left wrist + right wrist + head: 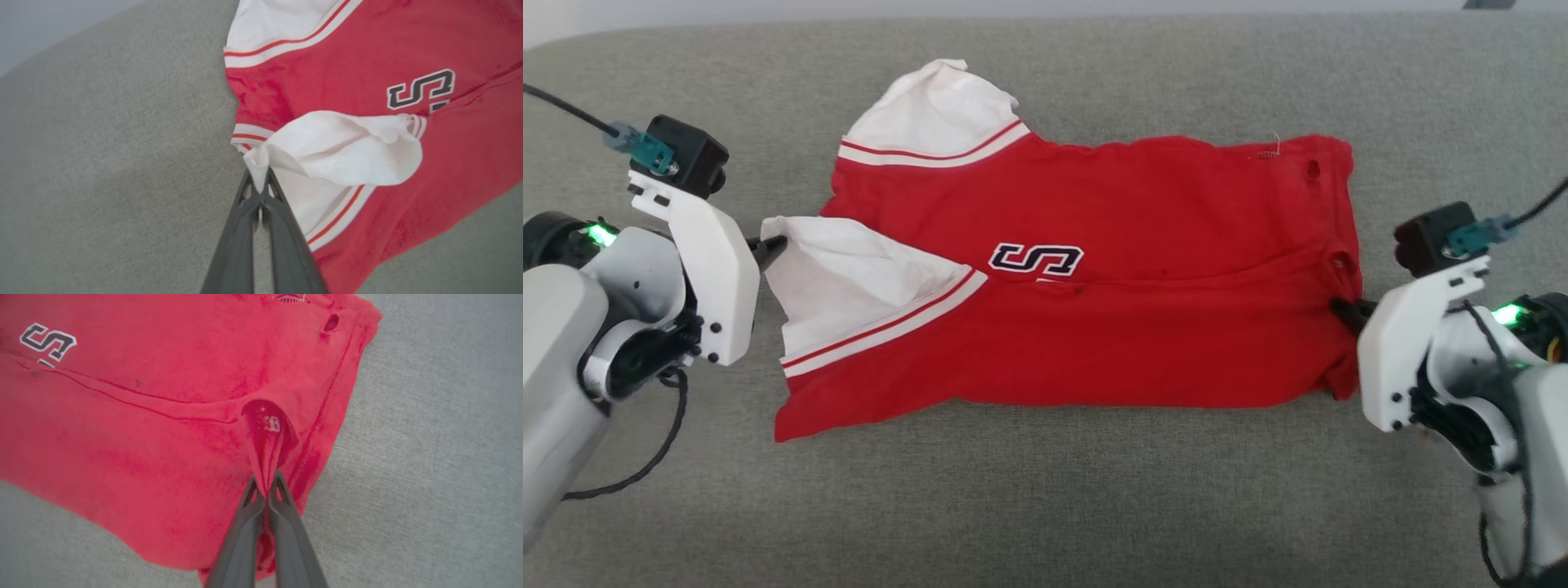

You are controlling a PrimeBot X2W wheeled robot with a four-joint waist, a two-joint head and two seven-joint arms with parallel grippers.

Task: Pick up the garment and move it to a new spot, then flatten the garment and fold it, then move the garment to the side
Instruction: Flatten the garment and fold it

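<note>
**A:** What are we looking at?

**B:** We are seeing the garment (1143, 327) lying spread on the grey fabric surface (1094, 490). It is red, with its black-and-white chest mark (1036, 259) facing up.

**A:** And around that chest mark?

**B:** Two white sleeve ends with striped trim are lying left of it, the far sleeve (935, 110) and the near sleeve (849, 282).

**A:** What are our claws doing?

**B:** With the left claw (772, 243) we are pinching the near sleeve's tip, fingers pressed together on the cloth. The right claw (1339, 309) is clamping a red fold at the edge right of the chest mark.

**A:** What are we counting?

**B:** One garment, two sleeves, two claws, and two small holes (1312, 170) right of the chest mark.
</note>
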